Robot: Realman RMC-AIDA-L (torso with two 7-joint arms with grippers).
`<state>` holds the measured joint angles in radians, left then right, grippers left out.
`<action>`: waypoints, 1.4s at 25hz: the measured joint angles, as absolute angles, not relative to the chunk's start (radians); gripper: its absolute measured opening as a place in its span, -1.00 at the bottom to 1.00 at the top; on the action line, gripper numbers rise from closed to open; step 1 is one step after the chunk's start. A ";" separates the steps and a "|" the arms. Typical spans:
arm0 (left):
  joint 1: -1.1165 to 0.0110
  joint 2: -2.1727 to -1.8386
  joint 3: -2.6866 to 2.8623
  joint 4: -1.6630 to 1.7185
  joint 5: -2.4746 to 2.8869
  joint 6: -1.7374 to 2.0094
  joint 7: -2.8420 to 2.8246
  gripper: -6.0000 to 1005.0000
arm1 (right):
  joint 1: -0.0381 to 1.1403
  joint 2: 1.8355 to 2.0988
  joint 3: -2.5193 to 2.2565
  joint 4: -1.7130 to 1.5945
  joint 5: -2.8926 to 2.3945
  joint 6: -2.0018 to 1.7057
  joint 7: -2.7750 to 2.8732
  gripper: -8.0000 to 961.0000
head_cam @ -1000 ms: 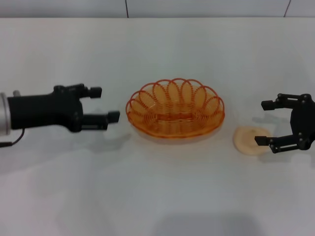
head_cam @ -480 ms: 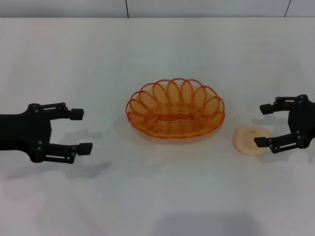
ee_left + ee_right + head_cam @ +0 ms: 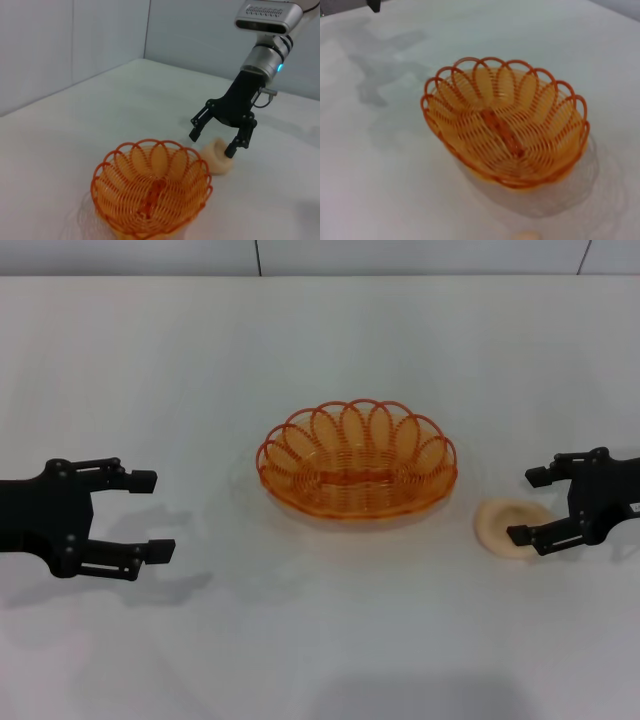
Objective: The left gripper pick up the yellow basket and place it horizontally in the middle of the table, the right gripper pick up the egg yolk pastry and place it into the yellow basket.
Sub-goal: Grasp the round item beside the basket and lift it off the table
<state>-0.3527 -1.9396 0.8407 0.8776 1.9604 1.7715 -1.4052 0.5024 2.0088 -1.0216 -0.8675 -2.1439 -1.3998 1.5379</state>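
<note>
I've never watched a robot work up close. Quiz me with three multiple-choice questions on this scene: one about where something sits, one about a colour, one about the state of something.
1. Where is the egg yolk pastry?
A. Inside the basket
B. On the table beside the basket, at the right hand
C. Held up in the air by the left hand

2. What colour is the basket?
A. Orange-yellow
B. Blue
C. Green

3. How is the left hand?
A. Shut on the basket
B. Open, holding nothing
C. Shut on the pastry

Answers:
1 B: the egg yolk pastry lies on the table, apart from the yellow basket, with the open right hand around its edge.
2 A: its wire loops are orange-yellow.
3 B: the left hand sits well away from the basket with its fingers spread.
</note>
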 joint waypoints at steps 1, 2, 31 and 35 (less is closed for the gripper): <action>-0.353 -1.940 0.841 0.878 1.962 1.771 -1.405 0.77 | 0.502 2.009 -1.022 -0.865 -2.146 -1.398 1.539 0.66; -0.353 -1.940 0.840 0.877 1.963 1.771 -1.406 0.77 | 0.502 2.009 -1.022 -0.864 -2.146 -1.398 1.540 0.66; -0.357 -1.952 0.839 0.876 1.962 1.774 -1.413 0.77 | 0.499 2.006 -1.011 -0.885 -2.106 -1.477 1.483 -0.54; -0.355 -1.951 0.839 0.876 1.964 1.773 -1.413 0.77 | 0.498 2.000 -0.966 -0.938 -2.104 -1.533 1.489 -0.61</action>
